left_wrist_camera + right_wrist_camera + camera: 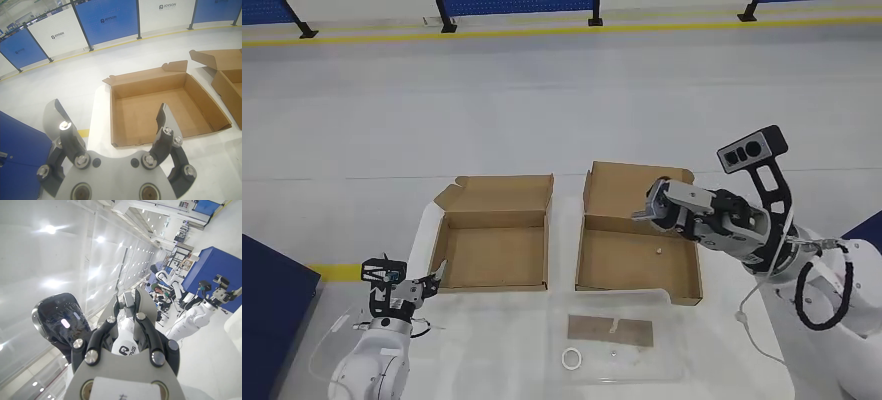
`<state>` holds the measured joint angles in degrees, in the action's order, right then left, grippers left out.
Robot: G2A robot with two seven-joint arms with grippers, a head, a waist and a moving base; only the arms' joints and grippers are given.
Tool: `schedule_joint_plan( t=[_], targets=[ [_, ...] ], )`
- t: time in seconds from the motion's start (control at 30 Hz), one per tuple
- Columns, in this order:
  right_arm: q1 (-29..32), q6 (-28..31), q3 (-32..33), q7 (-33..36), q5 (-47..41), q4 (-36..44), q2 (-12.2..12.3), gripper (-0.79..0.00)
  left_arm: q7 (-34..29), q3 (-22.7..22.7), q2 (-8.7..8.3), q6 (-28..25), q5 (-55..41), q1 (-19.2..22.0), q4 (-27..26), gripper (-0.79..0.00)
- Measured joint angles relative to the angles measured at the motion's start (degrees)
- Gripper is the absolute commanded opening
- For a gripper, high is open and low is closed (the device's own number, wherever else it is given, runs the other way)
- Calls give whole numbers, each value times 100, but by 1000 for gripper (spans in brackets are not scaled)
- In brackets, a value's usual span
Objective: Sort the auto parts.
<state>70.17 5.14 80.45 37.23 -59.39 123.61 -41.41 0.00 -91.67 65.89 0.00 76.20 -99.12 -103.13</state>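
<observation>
Cardboard on the table (492, 335): two open boxes sit side by side, flaps folded back on their far sides. The left box (492, 255) (136, 106) has a bare floor. The right box (622, 255) (226, 83) has one small white bit (656, 250) on its floor, toward its right wall.

In front of the boxes, on the near side of the table, there's a clear tray (672, 340). Inside it lie a brown card (610, 330) and a white ring (572, 357), the ring just beside the card's near left corner. Another tiny piece lies near the ring, too small to make out.

Over to the left claw (432, 285) (109, 106): it hangs at the table's left edge, just outside the near left corner of the left box. Its fingers (163, 113) are spread wide with nothing between them, pointing toward that box.

Now the right claw (650, 212) (128, 298): it's over the far part of the right box, turned upward toward the ceiling. The fingers (143, 303) are pinched in on a small grey part (129, 303), a blocky piece gripped right at the tips. The part is in the air, clear of both boxes and the tray.
</observation>
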Motion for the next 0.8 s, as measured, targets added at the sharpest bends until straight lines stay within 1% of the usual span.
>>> schedule_joint_plan(
  t=[0.27,0.7,0.8],
  targets=[
    [90,312,234,-41,658,123,-60,-785,0,0,0,0,0,0,0,0],
    [124,348,274,-25,775,176,-90,-785,0,0,0,0,0,0,0,0],
    [143,329,309,-75,996,238,-109,-785,0,0,0,0,0,0,0,0]
  ],
)
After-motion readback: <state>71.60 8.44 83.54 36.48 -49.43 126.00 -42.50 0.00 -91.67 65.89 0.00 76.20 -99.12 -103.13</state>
